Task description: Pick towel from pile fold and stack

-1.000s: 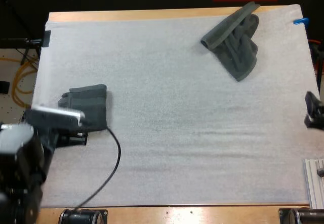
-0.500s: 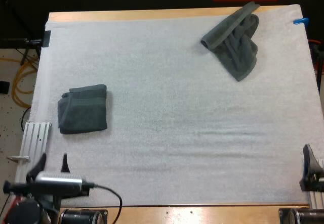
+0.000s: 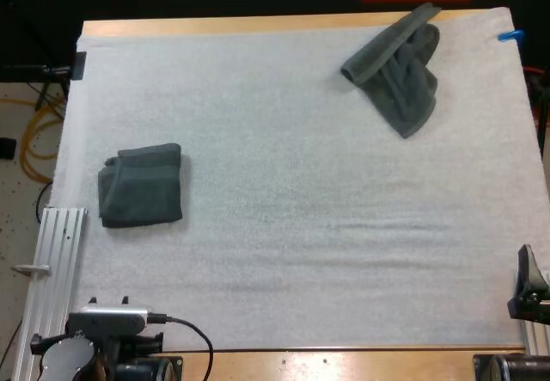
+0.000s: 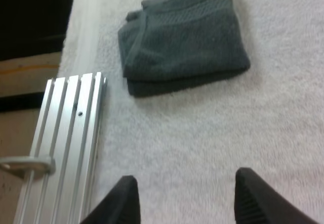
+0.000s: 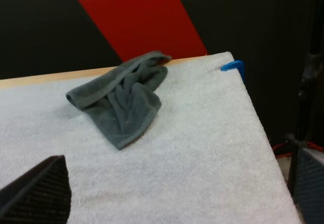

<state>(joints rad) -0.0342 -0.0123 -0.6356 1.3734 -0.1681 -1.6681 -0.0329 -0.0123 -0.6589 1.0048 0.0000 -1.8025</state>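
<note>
Left gripper [image 4: 185, 183] being drawn back from the folded towel [image 3: 142, 185] to the near left corner of the white mat [image 3: 284, 226], folded towel being left uncovered, aluminium rail [image 3: 56, 261] being exposed beside it, right gripper [image 3: 528, 282] being pulled nearer along the right edge.

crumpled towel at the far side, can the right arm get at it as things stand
Probably yes. The crumpled towel lies alone on the mat, nothing between it and the open right tool at the near right edge. Only the distance is in doubt.
</note>
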